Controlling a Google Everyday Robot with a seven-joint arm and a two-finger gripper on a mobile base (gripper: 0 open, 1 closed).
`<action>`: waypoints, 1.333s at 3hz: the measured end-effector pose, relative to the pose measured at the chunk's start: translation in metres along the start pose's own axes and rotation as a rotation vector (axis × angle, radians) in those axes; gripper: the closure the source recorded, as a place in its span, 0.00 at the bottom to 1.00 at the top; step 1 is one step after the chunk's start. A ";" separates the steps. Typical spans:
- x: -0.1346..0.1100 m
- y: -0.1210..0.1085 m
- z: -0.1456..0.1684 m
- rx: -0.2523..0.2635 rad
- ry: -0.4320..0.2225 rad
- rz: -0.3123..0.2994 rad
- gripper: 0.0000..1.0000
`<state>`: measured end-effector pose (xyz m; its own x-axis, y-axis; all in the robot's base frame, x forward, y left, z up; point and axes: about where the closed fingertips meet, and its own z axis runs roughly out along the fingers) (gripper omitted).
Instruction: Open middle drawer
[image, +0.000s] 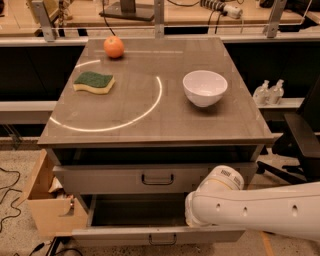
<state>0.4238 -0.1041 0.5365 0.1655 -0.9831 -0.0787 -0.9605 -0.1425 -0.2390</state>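
no readable text, labels or numbers

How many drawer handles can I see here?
2: one on the upper drawer, one on the pulled-out middle drawer. The arm hides the claw at that drawer's right; more may lie lower.

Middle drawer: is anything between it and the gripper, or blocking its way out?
Nothing visible does. The middle drawer stands pulled out; the gripper is hidden behind the arm's wrist at its right side.
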 end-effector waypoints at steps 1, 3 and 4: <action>0.011 0.011 0.022 -0.032 -0.035 0.016 1.00; 0.020 0.017 0.069 -0.044 -0.093 0.022 1.00; 0.021 0.015 0.067 -0.040 -0.094 0.022 1.00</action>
<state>0.4278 -0.1193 0.4662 0.1625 -0.9712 -0.1744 -0.9721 -0.1272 -0.1972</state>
